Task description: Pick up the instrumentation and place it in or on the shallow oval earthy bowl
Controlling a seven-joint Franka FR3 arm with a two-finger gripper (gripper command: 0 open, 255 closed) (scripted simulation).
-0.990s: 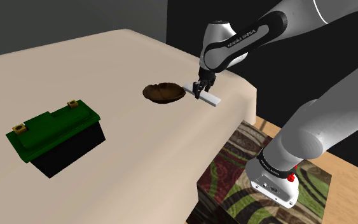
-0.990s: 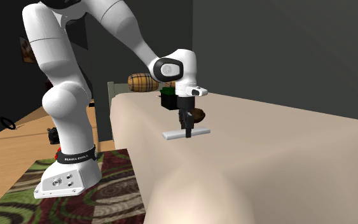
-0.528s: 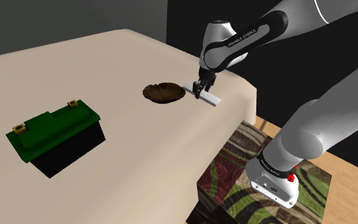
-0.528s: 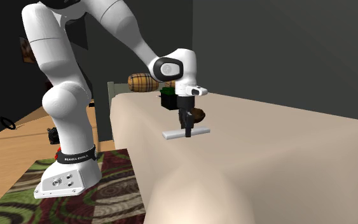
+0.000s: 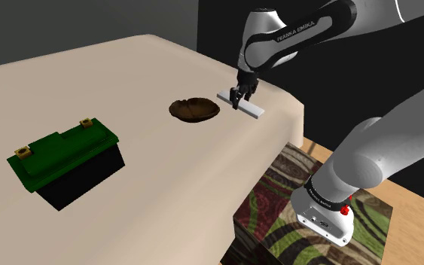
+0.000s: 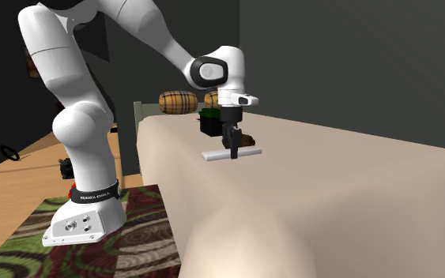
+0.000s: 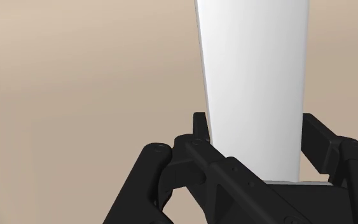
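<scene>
The instrumentation is a flat white bar [image 5: 248, 106], [image 6: 230, 153], [image 7: 254, 83]. My black gripper [image 5: 237, 101], [image 6: 232, 152] is shut on its middle and holds it level a little above the beige table. In the wrist view the black fingers [image 7: 199, 130] clasp the bar from both sides. The shallow brown oval bowl [image 5: 194, 110] rests on the table just to the shoulder view's left of the bar. In the second exterior view a sliver of the bowl [image 6: 248, 141] shows behind the gripper.
A green-topped black box [image 5: 67, 159], [image 6: 209, 121] stands on the beige table [image 5: 157, 181] toward the shoulder view's left. The table's edge drops off close by the gripper, above a patterned rug [image 5: 278, 211]. A plaid cushion [image 6: 177, 102] lies behind the table.
The gripper has risen with the white bar in it, lifting the bar off the table surface. The bowl and box have not moved.
</scene>
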